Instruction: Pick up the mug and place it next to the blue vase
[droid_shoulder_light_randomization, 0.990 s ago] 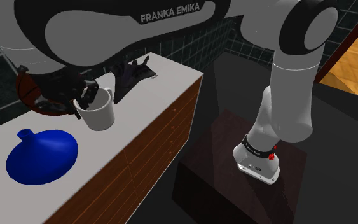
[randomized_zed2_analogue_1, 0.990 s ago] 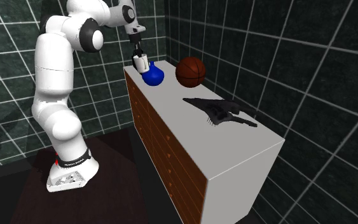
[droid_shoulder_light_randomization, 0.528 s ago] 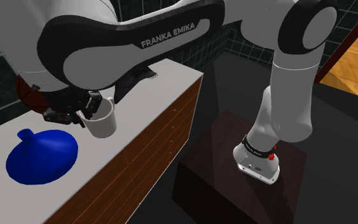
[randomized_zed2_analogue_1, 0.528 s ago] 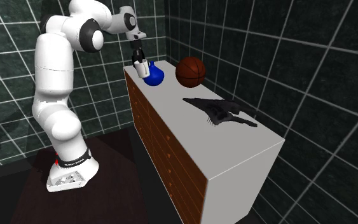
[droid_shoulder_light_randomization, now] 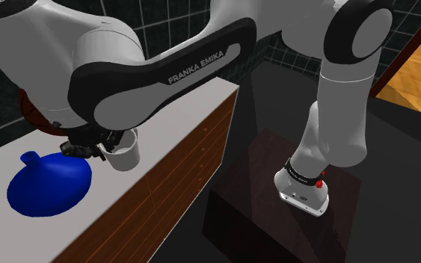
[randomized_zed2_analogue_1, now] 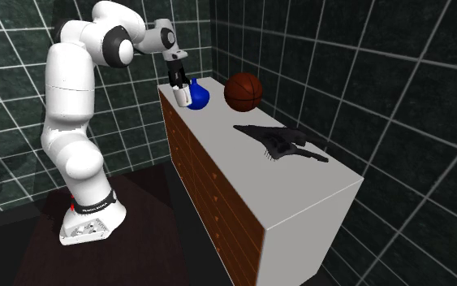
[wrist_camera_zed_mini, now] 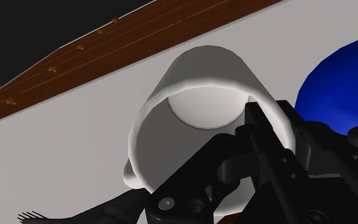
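The black hand (wrist_camera_zed_mini: 266,124) is pinched shut on the rim of the white mug (wrist_camera_zed_mini: 196,108). The mug looks hard, smooth and light. The rim is a good place to grip, but it could slip or chip. It is low at the white counter (droid_shoulder_light_randomization: 179,104), just beside the blue vase (droid_shoulder_light_randomization: 48,179).

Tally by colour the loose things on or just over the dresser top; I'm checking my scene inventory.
White: 1, the mug
Blue: 1, the vase
Reddish-brown: 1, the ball
Black: 1, the flat ragged thing
Total: 4
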Available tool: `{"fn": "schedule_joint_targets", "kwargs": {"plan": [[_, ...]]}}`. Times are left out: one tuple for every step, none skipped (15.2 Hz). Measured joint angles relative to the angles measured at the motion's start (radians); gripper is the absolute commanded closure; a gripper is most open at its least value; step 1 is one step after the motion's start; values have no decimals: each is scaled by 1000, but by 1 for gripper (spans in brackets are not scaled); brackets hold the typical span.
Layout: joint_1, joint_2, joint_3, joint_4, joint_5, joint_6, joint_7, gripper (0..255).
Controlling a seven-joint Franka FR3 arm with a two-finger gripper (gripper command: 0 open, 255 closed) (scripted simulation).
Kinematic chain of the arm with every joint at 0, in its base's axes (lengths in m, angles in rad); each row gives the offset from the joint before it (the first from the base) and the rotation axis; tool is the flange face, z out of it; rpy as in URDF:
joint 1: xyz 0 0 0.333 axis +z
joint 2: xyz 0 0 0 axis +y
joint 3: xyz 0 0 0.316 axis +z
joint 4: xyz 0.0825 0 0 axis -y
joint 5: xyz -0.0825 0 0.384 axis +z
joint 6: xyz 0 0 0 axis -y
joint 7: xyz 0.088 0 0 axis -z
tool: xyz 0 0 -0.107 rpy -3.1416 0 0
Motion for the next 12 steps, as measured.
{"fn": "schedule_joint_targets", "kwargs": {"plan": [[-2,-2,-1,-16,-1,14,3,255],[-5,-1,-2,-30,-2,29,4,255],[-3,5,-3,-34,-6,37,8,255],[-3,8,-4,-43,-9,49,13,255],[-4,9,-5,-55,-11,61,16,255],[-3,16,-6,-61,-15,73,20,255],[-3,17,-7,-71,-17,84,23,255],[-1,25,-9,-74,-22,93,28,255],[-1,29,-10,-85,-25,107,32,255],[-3,31,-12,-96,-28,119,33,255],[-2,36,-13,-101,-32,128,38,255],[-2,40,-15,-109,-35,140,40,255]]}}
